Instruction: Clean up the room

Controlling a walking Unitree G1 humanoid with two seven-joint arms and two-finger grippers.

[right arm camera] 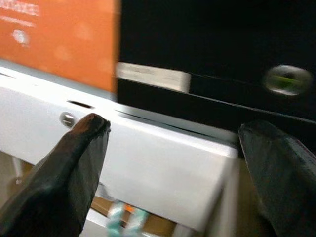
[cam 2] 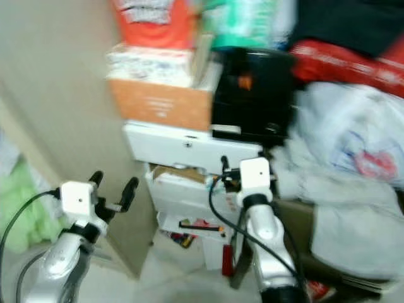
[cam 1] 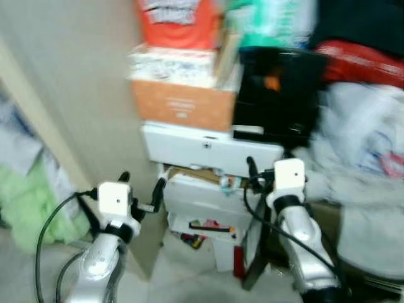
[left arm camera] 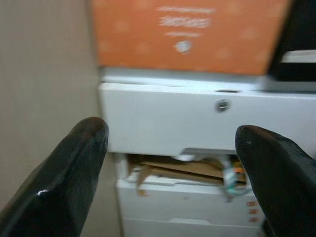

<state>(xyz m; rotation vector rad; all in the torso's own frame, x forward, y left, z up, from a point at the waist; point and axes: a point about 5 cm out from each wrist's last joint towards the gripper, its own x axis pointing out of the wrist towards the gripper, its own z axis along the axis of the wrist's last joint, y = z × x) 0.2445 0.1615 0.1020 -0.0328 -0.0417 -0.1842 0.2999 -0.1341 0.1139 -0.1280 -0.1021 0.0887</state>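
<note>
Room clutter is stacked ahead, orange box (cam 1: 183,104) atop the white drawer unit (cam 1: 208,148); our left tool (cam 1: 142,189) and right tool (right arm camera: 173,163) both gape empty, so tidying looks barely begun.

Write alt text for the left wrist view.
The left tool, its black fingers spread open, faces a white drawer unit with an orange box on top. Cardboard shows in a gap under the top drawer, and a beige wall stands alongside.
</note>
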